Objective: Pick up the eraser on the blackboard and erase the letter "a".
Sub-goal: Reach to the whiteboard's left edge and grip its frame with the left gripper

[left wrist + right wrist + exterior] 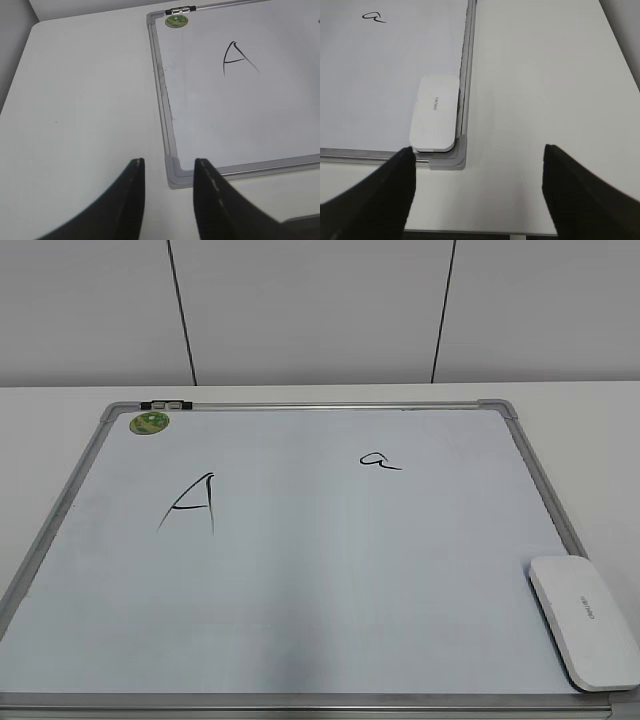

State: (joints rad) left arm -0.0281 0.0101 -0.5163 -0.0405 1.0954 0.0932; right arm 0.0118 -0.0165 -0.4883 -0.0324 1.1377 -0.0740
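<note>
The blackboard (300, 580) is a white dry-erase board with a silver frame, lying flat on the table. The eraser (585, 620) is a white slab at its near right corner; it also shows in the right wrist view (435, 112). The small letter "a" (379, 461) is at the upper right of the board, also in the right wrist view (373, 18). My right gripper (478, 162) is open and empty, over the bare table just near of the eraser. My left gripper (169, 172) is open and empty at the board's near left corner. Neither gripper shows in the exterior view.
A large capital "A" (190, 502) is on the board's left half, and a round green sticker (150, 422) is in its far left corner. The white table (545, 75) extends right of the board; its near edge (470, 232) is just below my right gripper.
</note>
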